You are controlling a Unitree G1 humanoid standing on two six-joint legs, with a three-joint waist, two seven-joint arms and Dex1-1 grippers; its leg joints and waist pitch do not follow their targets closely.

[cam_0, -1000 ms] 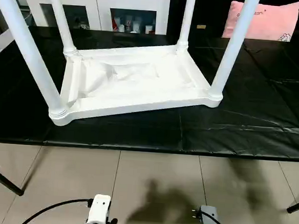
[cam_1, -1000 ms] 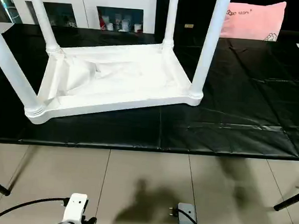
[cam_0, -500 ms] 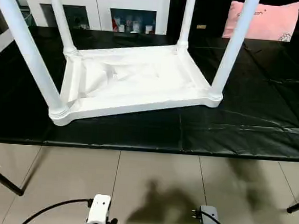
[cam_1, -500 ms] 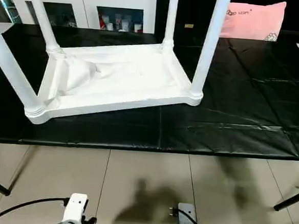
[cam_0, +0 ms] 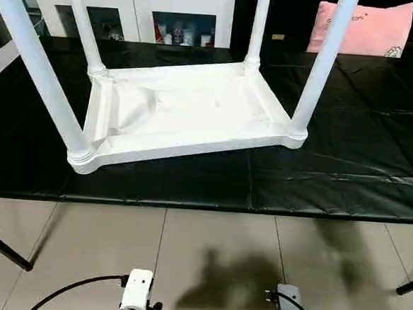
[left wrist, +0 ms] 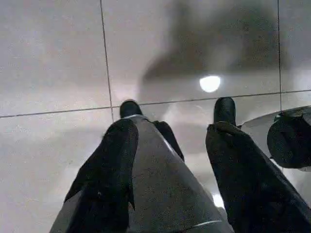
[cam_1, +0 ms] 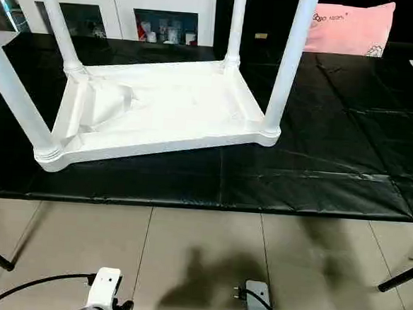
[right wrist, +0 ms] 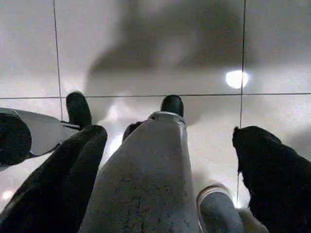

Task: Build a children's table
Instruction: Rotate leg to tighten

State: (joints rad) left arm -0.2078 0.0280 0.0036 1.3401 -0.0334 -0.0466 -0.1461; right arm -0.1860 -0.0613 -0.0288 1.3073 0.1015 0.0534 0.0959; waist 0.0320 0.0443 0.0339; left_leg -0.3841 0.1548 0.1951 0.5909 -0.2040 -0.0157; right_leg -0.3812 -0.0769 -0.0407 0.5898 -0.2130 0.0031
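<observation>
1. You have a black sheet spread wide over the work surface, creased in places, its near edge meeting the tiled floor.
2. On that sheet, toward your left, the children's table lies upside down, its underside facing up and its rim resting flat on the sheet.
3. You see 4 legs standing in the corner sockets: the near-left leg, the far-left leg, the far-right leg and the near-right leg. All 4 rise out of the head views.
4. Behind the sheet stands a white cabinet with glass doors and small items inside, directly beyond the table's far legs.
5. A pink pillow sits at the far right, well apart from the table.
6. Dark stand legs cross the floor at the left and right edges of your head views, near the sheet's front edge.
7. Your left gripper hangs over the tiles, fingers parted about halfway with nothing between them.
8. Your right gripper also hangs over the floor, fingers spread wide and empty.
9. Both grippers are well short of the table, with bare floor and the sheet's front strip between.
</observation>
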